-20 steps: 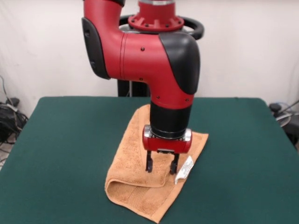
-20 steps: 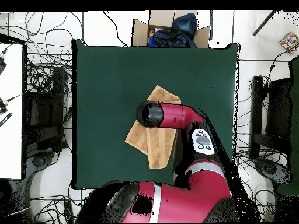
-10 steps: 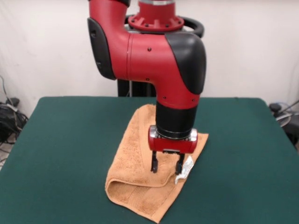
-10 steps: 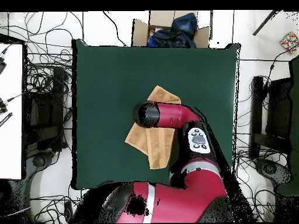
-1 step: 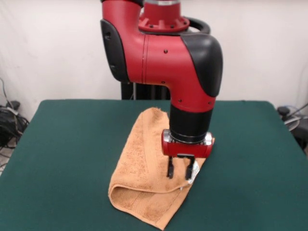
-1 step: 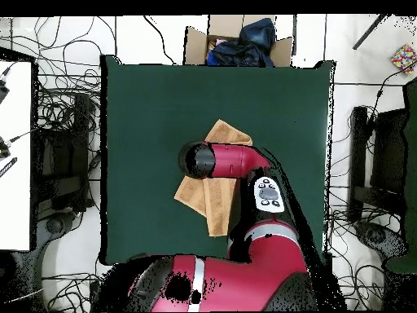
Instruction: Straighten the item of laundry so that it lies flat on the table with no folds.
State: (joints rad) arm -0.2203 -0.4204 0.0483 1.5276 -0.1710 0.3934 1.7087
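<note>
From the front, the gripper (image 5: 182, 172) is open, fingers pointing down over the towel's (image 5: 140, 163) right edge, right by the small white tag (image 5: 194, 172). The towel is folded — doubled at its near end.

From above, the arm (image 6: 224, 159) hides the towel's (image 6: 213, 213) middle on the green table (image 6: 147, 114).

Wall: plain white (image 5: 48, 48).
Floor: pale, strewn with black cables (image 6: 57, 122).
Far side: open cardboard box (image 6: 236, 41) holding dark cloth.
</note>
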